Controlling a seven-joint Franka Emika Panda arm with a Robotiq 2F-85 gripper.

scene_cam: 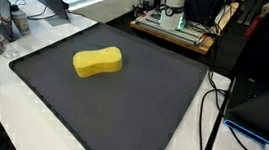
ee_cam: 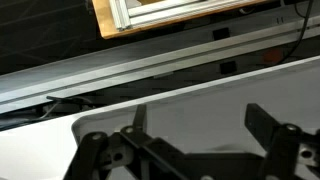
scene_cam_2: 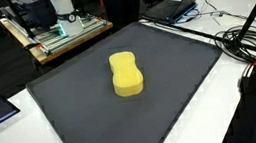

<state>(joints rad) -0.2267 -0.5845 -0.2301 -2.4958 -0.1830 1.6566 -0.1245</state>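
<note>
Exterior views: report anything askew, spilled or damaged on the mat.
Nothing stands out. The yellow sponge lies flat and whole near the middle of the dark mat, with no spill or tear visible.

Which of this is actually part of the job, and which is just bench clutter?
In play, likely: yellow sponge; dark mat under it; jaws, open and empty, seen only in the wrist view.
Lying about: wooden board with gear; cables beside the mat; laptop past its far edge.
</note>
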